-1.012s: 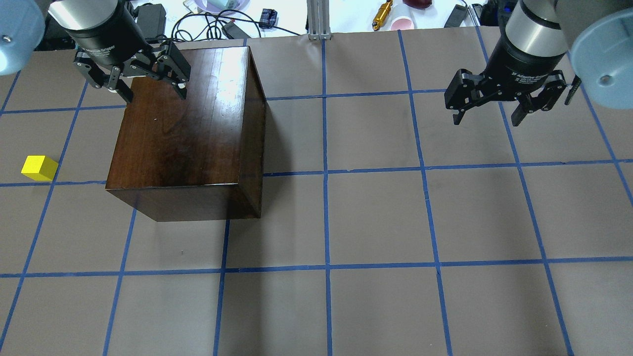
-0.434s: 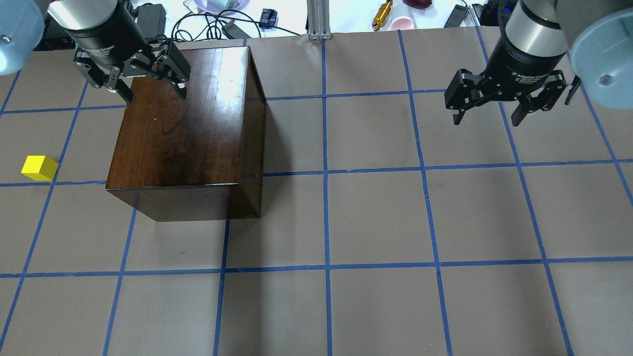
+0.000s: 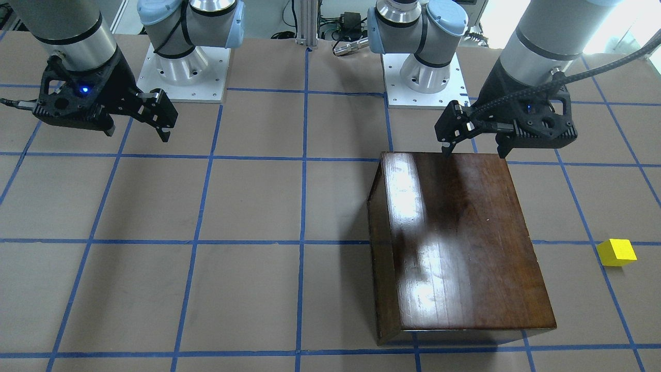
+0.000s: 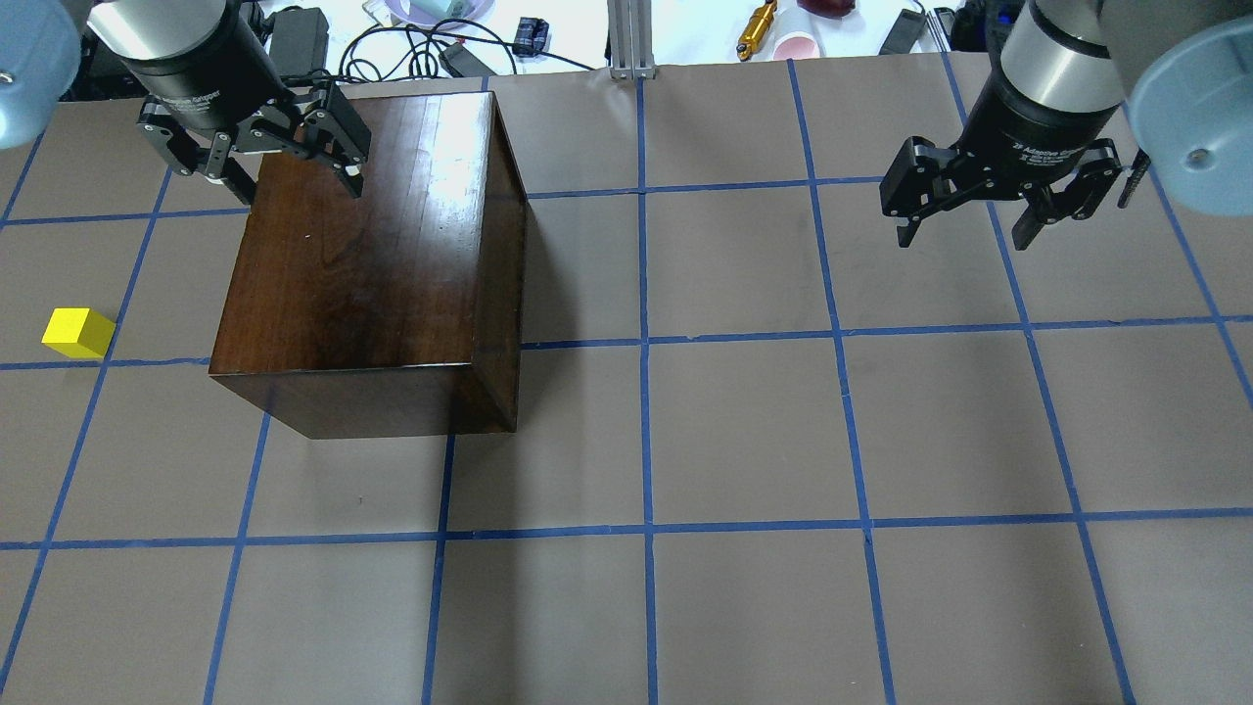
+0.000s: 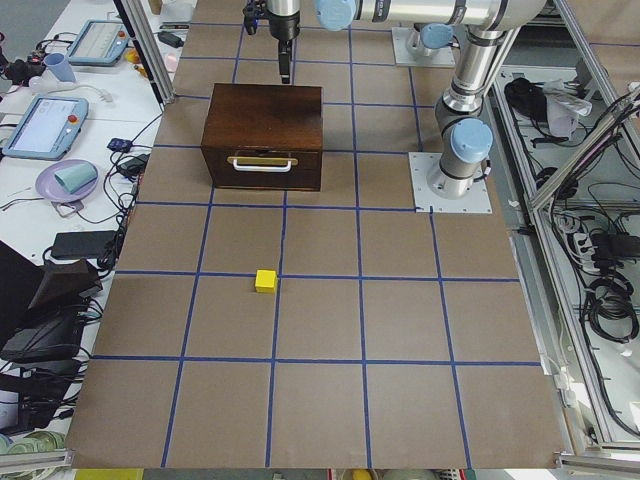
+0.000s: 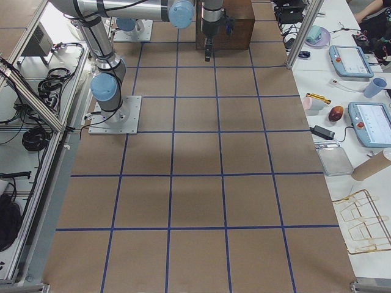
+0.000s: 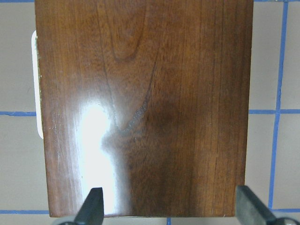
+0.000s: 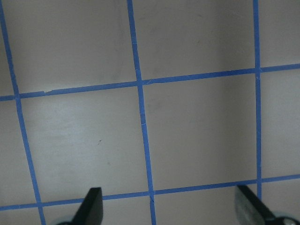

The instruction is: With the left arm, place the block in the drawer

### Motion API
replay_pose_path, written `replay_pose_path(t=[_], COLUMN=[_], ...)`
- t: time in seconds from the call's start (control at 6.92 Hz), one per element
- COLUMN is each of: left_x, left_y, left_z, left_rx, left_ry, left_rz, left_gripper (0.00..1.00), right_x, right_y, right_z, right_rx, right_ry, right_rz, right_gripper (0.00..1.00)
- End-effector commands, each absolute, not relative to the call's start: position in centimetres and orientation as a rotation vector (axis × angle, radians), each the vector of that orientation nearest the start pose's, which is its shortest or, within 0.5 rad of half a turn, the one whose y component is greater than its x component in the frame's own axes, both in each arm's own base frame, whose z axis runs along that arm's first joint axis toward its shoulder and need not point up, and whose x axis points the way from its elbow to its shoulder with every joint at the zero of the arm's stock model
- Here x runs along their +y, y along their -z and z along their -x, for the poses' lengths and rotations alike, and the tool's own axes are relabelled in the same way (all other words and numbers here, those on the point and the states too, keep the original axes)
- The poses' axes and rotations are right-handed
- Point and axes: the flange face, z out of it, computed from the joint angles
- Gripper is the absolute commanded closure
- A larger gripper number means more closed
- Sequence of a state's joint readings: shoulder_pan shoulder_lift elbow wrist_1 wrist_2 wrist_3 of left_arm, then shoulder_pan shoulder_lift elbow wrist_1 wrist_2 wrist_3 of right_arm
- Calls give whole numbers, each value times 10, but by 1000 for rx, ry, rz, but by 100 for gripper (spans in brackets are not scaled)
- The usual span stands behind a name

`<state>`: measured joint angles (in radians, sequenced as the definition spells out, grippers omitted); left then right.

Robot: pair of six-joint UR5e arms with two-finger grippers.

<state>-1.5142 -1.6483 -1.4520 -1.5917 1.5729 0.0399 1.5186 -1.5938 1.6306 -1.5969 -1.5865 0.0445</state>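
The yellow block lies on the table left of the dark wooden box, apart from it; it also shows in the front-facing view and the left view. The drawer is shut: its dark front panel with a pale handle faces the block's side. My left gripper is open and empty. It hovers over the box top near its far edge, and its wrist view looks down on the box top. My right gripper is open and empty above bare table far to the right.
Blue tape lines grid the brown table. Cables, a pink cup and small tools lie beyond the far edge. The two arm bases stand on the robot's side of the table.
My left gripper has barely moved, still open. The block, box and right arm have not moved.
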Motion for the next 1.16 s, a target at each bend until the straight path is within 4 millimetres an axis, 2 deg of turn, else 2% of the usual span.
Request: replay_pose_path(t=[0.0, 0.14, 0.29, 0.43, 0.58, 0.72, 0.87, 1.01], left_x=[-535, -547, -565, -572, -576, -576, -574, -575], left_y=[-506, -508, -502, -492, -488, -480, -468, -454], left_z=[96, 63, 21, -14, -44, -97, -132, -151], left_rx=[3136, 3131, 3119, 3116, 3109, 3107, 3121, 3135], left_ry=[52, 116, 180, 155, 138, 117, 85, 51], left_rz=[41, 60, 67, 83, 20, 73, 95, 113], left_gripper=[0, 0, 0, 0, 0, 0, 0, 0], right_x=[-487, -487, -487, -487, -487, -487, -487, -487], right_y=[-472, -472, -472, -472, -472, -472, -472, -472], right_z=[-107, -107, -107, -106, -106, -107, -107, -107], right_rx=[3153, 3153, 3153, 3155, 3155, 3153, 3153, 3153], right_ry=[-17, -17, -17, -17, -17, -17, -17, -17], right_rz=[-152, -152, -152, -152, -152, -152, -152, -152], right_gripper=[0, 0, 0, 0, 0, 0, 0, 0])
